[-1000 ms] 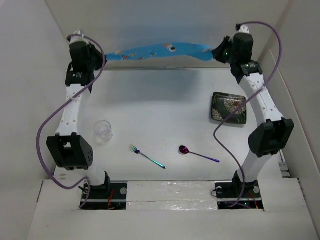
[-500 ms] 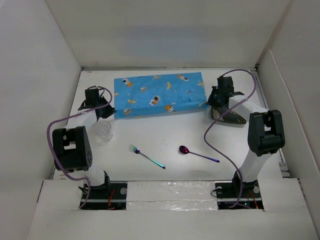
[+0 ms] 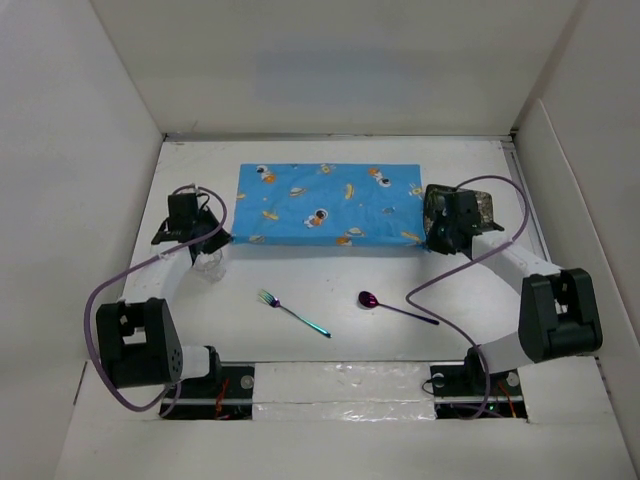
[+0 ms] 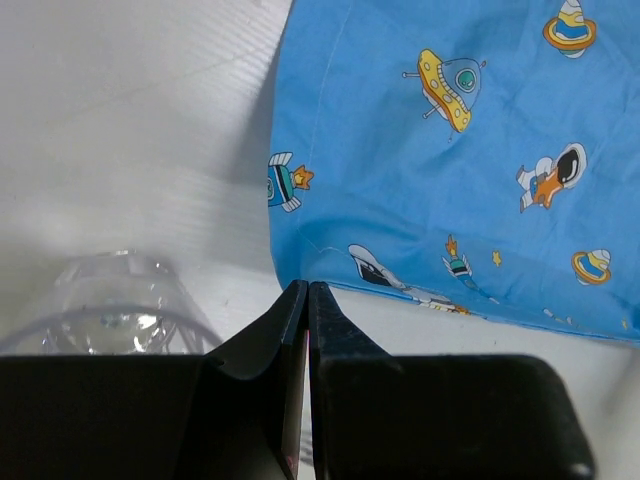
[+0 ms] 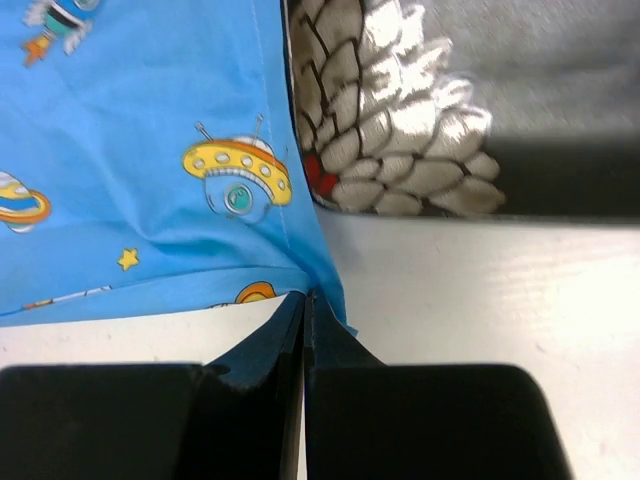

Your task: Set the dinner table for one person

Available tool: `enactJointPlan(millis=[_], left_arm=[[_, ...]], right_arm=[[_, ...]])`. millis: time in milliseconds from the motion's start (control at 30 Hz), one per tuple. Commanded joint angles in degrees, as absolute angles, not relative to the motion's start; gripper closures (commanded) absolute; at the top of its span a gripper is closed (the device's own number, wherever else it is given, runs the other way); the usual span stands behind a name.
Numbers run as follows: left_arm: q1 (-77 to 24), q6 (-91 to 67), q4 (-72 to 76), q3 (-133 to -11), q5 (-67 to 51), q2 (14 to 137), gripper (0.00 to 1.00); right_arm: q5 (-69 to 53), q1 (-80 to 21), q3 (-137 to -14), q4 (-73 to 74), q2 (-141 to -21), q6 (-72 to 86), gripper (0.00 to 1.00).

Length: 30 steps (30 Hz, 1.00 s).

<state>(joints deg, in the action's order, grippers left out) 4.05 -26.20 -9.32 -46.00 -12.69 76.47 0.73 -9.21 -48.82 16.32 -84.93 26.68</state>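
Here's the counter (image 3: 330, 290): wide, flat, matte white, filling the floor of the white-walled box. Nearest the arm bases lie a rainbow-tinted fork (image 3: 293, 313) and, to its right, a purple spoon (image 3: 396, 307), well apart. Further in on the left, a clear glass (image 4: 110, 305) stands right beside the left fingers (image 4: 290, 330). They're pressed tight together, pinching the near-left corner of the blue space-print cloth (image 3: 325, 203). Across the way, the right fingers (image 5: 285, 340) are shut too, nipping the near-right corner. A dark floral plate (image 5: 390, 140) sits right against that edge. The cloth is spread mid-counter, toward the far wall (image 3: 340, 70), its near edge still held up.
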Motion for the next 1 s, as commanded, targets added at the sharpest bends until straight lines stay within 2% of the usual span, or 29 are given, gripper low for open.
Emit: enactJointPlan(millis=[0,300,367,433,467,600,733,833,900,967], left_arm=[[4.1,-23.7,-12.6,-44.8,-11.1,71.9,1.00],[4.1,-23.0,-16.9,-42.3,-13.4,66.5,1.00],[4.1,-23.4,-18.5,-43.2,-13.8,66.7,0.95],[4.1,-23.5,-18.6,-43.2,-14.9,66.8,0.88],[4.1,-23.7,-18.6,-43.2,-14.9,66.6,0.88],[4.1,-23.9,-19.2,-43.8,-14.2,65.9,0.79],[4.1,-23.6,-20.1,-46.6,-13.4,65.4,0.78],[4.1,-23.2,-20.8,-49.6,-14.1,65.3,0.77],[4.1,-23.1,-20.7,-51.2,-15.6,65.4,0.77],[4.1,-23.5,-20.1,-53.4,-16.9,65.7,0.77]], right_arm=[[3.3,-9.3,-47.5,17.4,-80.8,26.9,0.95],[4.5,-10.5,-46.1,21.7,-78.7,28.8,0.91],[4.9,-11.1,-45.4,22.1,-78.1,28.9,0.90],[5.8,-11.6,-45.2,22.8,-78.0,28.7,0.85],[6.1,-11.6,-45.3,23.1,-77.8,28.7,0.82],[6.1,-11.6,-45.9,25.0,-76.7,28.8,0.62],[4.9,-12.1,-46.7,27.9,-73.8,29.3,0.56],[5.3,-12.1,-48.5,29.6,-71.6,29.5,0.46],[4.9,-9.8,-49.7,29.8,-70.9,30.1,0.39],[2.7,-7.5,-51.8,29.4,-70.6,30.9,0.36]])
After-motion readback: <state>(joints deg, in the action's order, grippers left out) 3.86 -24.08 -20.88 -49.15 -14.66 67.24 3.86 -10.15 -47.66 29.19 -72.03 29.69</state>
